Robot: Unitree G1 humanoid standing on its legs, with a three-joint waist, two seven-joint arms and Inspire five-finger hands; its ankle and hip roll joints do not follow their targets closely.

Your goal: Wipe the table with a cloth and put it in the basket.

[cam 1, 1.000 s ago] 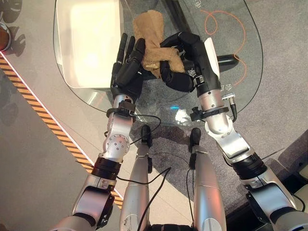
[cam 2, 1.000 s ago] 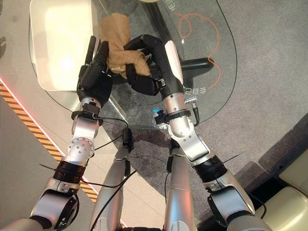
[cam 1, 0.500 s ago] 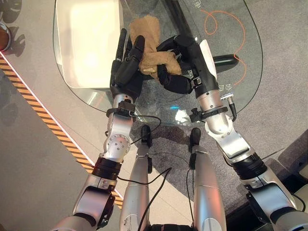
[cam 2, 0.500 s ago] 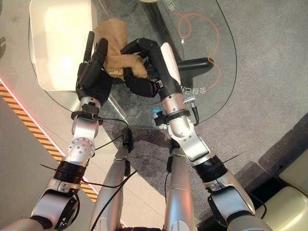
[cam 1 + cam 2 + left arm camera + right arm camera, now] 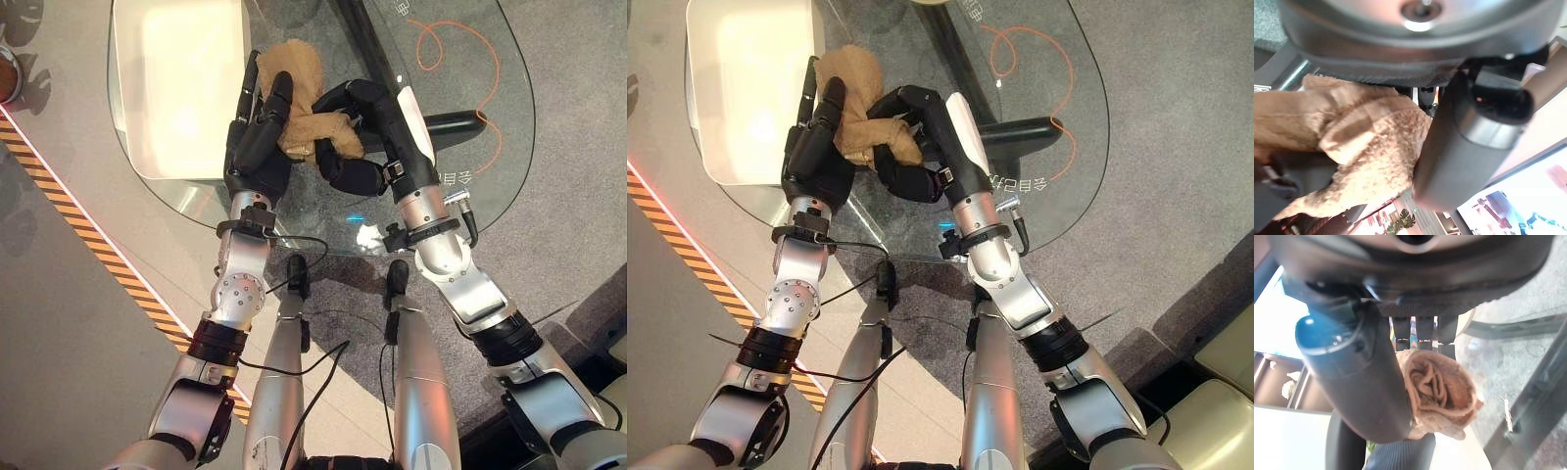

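Gripping cloth [image 5: 299, 93], right hand [image 5: 367, 132]

Both hands are dark, matte and blocky: the left hand [image 5: 257, 137] with slim black segmented fingers, the right hand [image 5: 364, 132] bearing a long white plastic cover [image 5: 412, 110] along one side. Each silver-grey metal arm, left [image 5: 227, 318] and right [image 5: 460, 294], has a black clamp ring at the wrist and a broad black band farther back. The left forearm carries a round silver disc [image 5: 240, 291] dotted with what look like small screws. Thin black cables trail from the wrists.
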